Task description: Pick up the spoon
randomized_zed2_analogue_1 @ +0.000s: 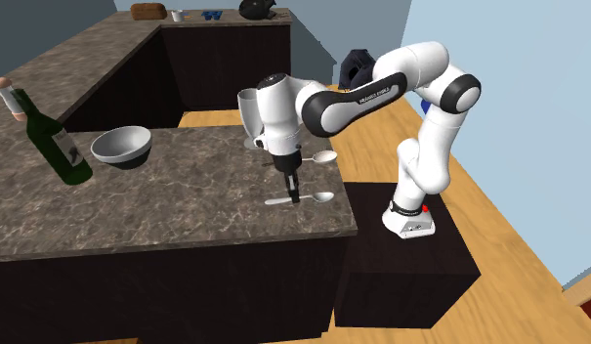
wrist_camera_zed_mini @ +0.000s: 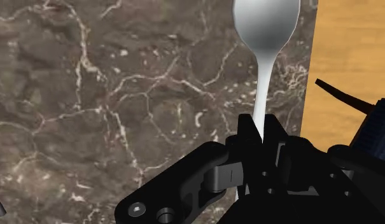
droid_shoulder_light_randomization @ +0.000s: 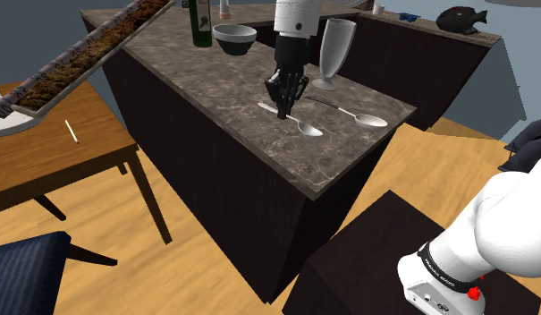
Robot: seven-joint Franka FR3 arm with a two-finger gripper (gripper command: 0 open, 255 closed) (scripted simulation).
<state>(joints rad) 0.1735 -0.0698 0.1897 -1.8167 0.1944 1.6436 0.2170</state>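
The gripper [droid_shoulder_light_randomization: 283, 113] stands upright over the marbled counter [droid_shoulder_light_randomization: 215, 89], its black fingers [wrist_camera_zed_mini: 248, 130] clenched on the thin handle of the spoon [droid_shoulder_light_randomization: 309, 129]. The spoon lies flat on the stone near the counter's end. In the wrist view its pale scoop [wrist_camera_zed_mini: 266, 25] reaches out ahead of the fingers. In the shoulder view, a second spoon [droid_shoulder_light_randomization: 362, 117] lies at three o'clock from the gripper, apart from it. A glass [droid_shoulder_light_randomization: 335, 54] stands at one o'clock, and a bowl [droid_shoulder_light_randomization: 234, 38] and a dark bottle [droid_shoulder_light_randomization: 200, 22] at eleven.
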